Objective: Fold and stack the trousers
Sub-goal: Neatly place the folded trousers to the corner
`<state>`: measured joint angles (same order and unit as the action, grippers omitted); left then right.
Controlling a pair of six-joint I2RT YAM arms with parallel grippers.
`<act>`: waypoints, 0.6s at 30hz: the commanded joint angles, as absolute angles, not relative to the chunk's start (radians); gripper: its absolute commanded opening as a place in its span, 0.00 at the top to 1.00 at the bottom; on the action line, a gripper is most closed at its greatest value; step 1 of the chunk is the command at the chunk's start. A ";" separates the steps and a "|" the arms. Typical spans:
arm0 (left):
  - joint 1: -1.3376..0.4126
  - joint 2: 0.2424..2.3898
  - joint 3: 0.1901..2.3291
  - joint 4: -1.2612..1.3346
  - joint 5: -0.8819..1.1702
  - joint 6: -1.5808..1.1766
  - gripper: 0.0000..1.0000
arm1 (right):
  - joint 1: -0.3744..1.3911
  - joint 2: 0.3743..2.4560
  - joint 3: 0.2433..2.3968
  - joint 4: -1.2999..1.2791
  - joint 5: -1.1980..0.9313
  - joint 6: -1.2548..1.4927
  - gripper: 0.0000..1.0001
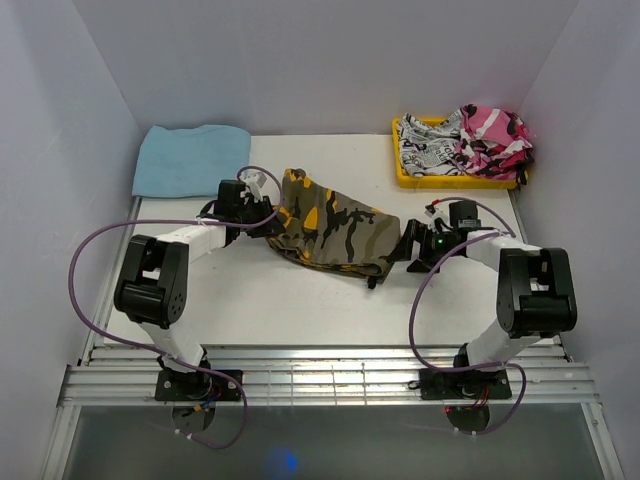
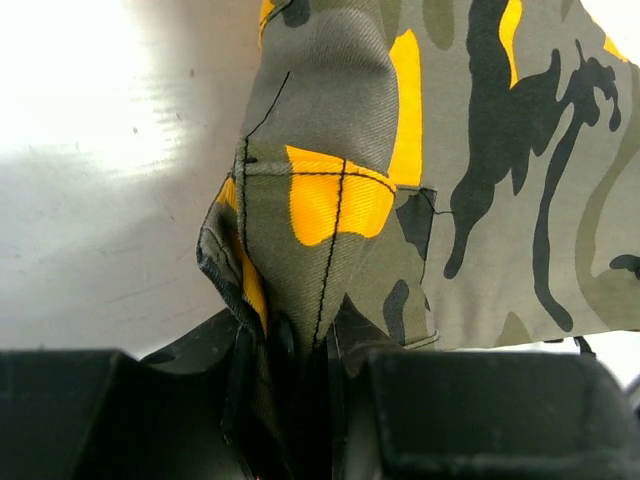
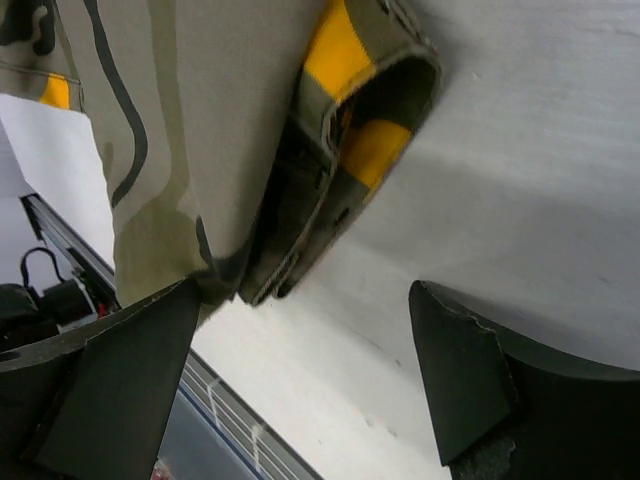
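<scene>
The trousers (image 1: 330, 230), olive camouflage with orange-yellow and black patches, lie folded into a compact bundle at the middle of the white table. My left gripper (image 1: 262, 212) is at the bundle's left end, shut on a pinched fold of the trousers (image 2: 320, 230); the cloth runs down between the fingers (image 2: 440, 400). My right gripper (image 1: 408, 246) stands open just off the bundle's right end, with bare table between its fingers (image 3: 465, 385). A hem of the trousers (image 3: 330, 170) lies just ahead of it, touching the left finger.
A light blue cloth (image 1: 190, 158) lies at the back left. A yellow tray (image 1: 405, 176) at the back right holds a black-and-white printed garment (image 1: 428, 146) and a pink camouflage garment (image 1: 494, 138). The table's slatted front edge (image 1: 320, 378) runs before the arm bases.
</scene>
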<state>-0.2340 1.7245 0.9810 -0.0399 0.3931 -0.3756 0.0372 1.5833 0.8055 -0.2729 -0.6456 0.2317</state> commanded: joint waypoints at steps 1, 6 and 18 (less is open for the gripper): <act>-0.235 1.640 0.989 0.050 0.350 -0.262 1.00 | 0.109 1.640 0.785 -0.013 -0.701 0.426 0.10; -0.233 1.634 1.026 0.069 0.365 -0.161 1.00 | 0.199 1.765 0.799 0.149 -0.698 0.570 0.10; -0.149 1.672 1.133 0.285 0.227 0.175 1.00 | 0.327 2.014 1.294 0.340 -0.670 0.454 0.92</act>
